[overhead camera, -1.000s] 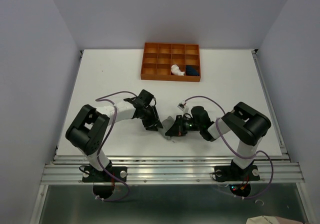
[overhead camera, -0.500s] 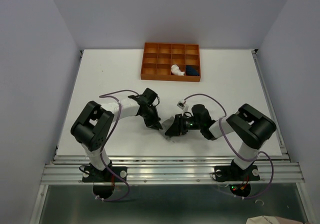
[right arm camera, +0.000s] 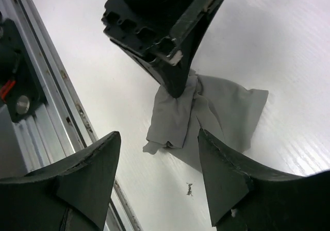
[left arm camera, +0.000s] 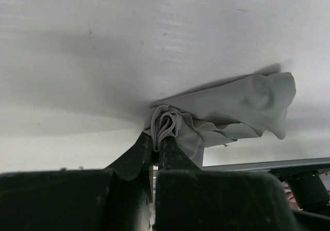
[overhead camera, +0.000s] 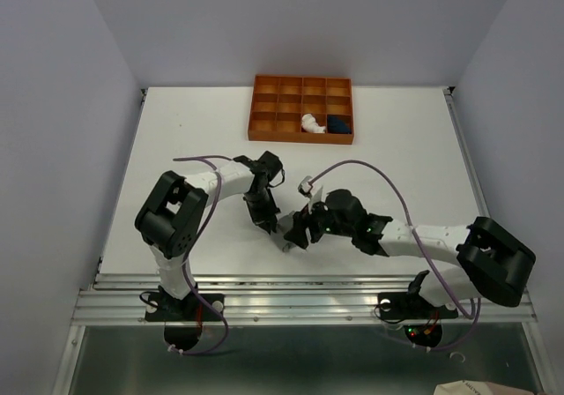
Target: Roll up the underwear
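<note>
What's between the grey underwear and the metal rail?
Just bare table between the grey underwear and the metal rail, in the right wrist view.

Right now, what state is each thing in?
grey underwear: partly rolled, one end pinched, rest loose
left gripper: shut on the grey underwear
right gripper: open, holding nothing
pale underwear: bundled in an orange tray compartment
navy underwear: bundled in the next compartment

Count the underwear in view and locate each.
3: grey pair pinched in the left gripper on the table; pale pair and navy pair in neighbouring orange tray compartments.
</note>
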### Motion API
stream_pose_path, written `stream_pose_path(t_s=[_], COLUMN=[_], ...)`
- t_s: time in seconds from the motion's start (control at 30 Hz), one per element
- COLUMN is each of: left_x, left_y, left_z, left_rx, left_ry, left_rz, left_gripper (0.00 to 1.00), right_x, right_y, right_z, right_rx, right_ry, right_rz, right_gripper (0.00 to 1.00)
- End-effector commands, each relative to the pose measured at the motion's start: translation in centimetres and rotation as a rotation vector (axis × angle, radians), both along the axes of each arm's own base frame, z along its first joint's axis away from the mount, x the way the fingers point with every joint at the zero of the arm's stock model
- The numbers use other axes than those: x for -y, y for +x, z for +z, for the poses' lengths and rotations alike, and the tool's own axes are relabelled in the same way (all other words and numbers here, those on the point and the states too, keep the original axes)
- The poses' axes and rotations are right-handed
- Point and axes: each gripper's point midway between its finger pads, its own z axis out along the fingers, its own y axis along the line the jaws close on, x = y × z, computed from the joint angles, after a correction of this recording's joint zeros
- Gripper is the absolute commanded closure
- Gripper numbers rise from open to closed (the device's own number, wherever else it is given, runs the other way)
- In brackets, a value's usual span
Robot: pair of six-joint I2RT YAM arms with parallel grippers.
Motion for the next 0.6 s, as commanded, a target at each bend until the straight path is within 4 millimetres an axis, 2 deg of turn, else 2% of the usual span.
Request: stream_pose_path(t_s=[0.0,0.07,0.1,0.23,0.27,0.33,0.37,0.43,0.47,0.57], left_x=[-2.8,-3.2,-3.3,-3.7,-3.8,-3.9,-4.0,-4.1,-4.2,-4.2], left_y=[-1.9,-2.0,-2.0,-2.2,-2.2,-2.2,-2.3,-2.2,-2.1,-2.1], left_z=[0.0,0.4,0.5,0.9,1.0,1.1,1.0,1.1,1.2,1.2], left_rx=[-0.076,-0.087,-0.093,-0.108,-0.112,-0.114,-0.121,-0.121,-0.121,-0.121], left_ry=[0.159,0.189,0.198,0.233,0.240,0.256,0.267,0.276,0.280,0.289], left_rz=[0.023,0.041,0.045,0.065,0.067,0.074,0.075,0.081,0.082,0.085], left_gripper=[1.00,1.00,1.00,1.00,1.00,1.00,1.00,1.00,1.00,1.00], right_x=[-0.1,-1.5,-1.8,-3.2,-3.7,-4.7,-5.3,-6.1,-6.3,-7.4], right_y=[0.7,-0.2,-0.7,-1.0,-1.8,-2.0,-2.8,-2.8,-2.8,-3.0], right_z=[-0.3,0.0,-0.8,-1.0,-1.7,-1.4,-2.0,-1.6,-2.2,-2.2], right_rx=[0.175,0.218,0.232,0.314,0.326,0.361,0.371,0.425,0.434,0.456], right_ry=[-0.159,-0.175,-0.222,-0.304,-0.332,-0.353,-0.371,-0.400,-0.422,-0.434], right_rz=[-0.033,0.004,0.011,0.010,0.029,0.035,0.054,0.058,0.057,0.048], right_gripper=[0.33,0.33,0.33,0.34,0.33,0.34,0.34,0.35,0.35,0.37])
